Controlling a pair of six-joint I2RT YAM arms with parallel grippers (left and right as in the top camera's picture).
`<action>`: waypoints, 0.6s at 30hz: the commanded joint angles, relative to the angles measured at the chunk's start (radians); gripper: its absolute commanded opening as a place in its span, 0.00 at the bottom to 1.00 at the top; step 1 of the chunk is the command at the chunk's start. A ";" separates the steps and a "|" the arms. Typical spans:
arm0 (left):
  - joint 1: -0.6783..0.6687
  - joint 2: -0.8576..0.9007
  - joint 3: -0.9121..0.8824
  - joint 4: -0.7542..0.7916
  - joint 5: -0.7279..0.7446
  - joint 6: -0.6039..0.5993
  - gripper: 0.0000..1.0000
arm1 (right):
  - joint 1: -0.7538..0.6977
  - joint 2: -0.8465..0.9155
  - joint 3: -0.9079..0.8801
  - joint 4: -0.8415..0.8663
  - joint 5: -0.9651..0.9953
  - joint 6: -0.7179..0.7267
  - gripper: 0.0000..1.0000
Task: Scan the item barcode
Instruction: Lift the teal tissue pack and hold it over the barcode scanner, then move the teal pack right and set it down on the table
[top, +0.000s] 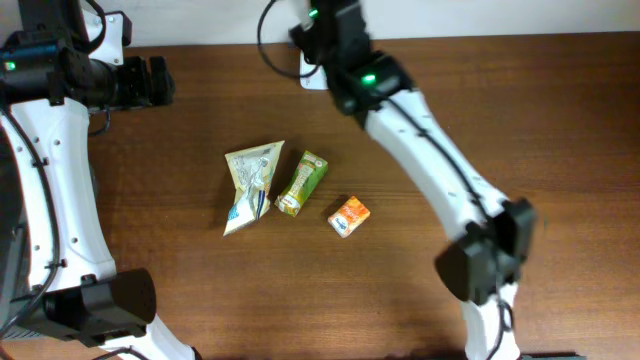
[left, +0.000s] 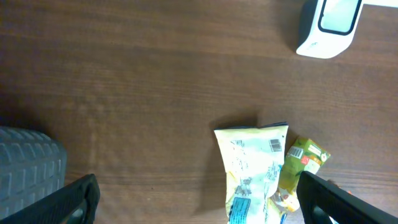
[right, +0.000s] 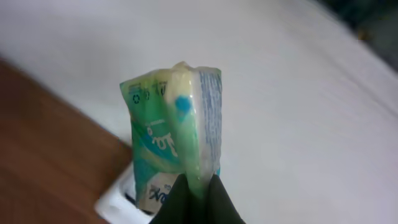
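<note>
Two dark right fingers (right: 177, 205) pinch the lower edge of a green-and-white packet (right: 171, 134), holding it upright high over the white scanner (right: 118, 200) at the far edge of the brown surface (top: 500, 120). Off to the side, the left fingers (left: 74, 202) are spread wide and grip nothing. Mid-surface lie a pale pouch (top: 250, 185), a green pouch (top: 302, 184) just beside it, and an orange packet (top: 350, 216) nearby.
</note>
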 joint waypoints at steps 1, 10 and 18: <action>0.002 0.003 -0.002 0.002 -0.001 0.005 0.99 | 0.002 0.114 0.008 0.057 0.105 -0.382 0.04; 0.002 0.003 -0.002 0.002 0.000 0.005 0.99 | -0.031 0.311 0.008 0.282 0.142 -0.421 0.04; 0.002 0.003 -0.002 0.002 -0.001 0.005 0.99 | -0.064 0.359 0.008 0.296 0.146 -0.422 0.04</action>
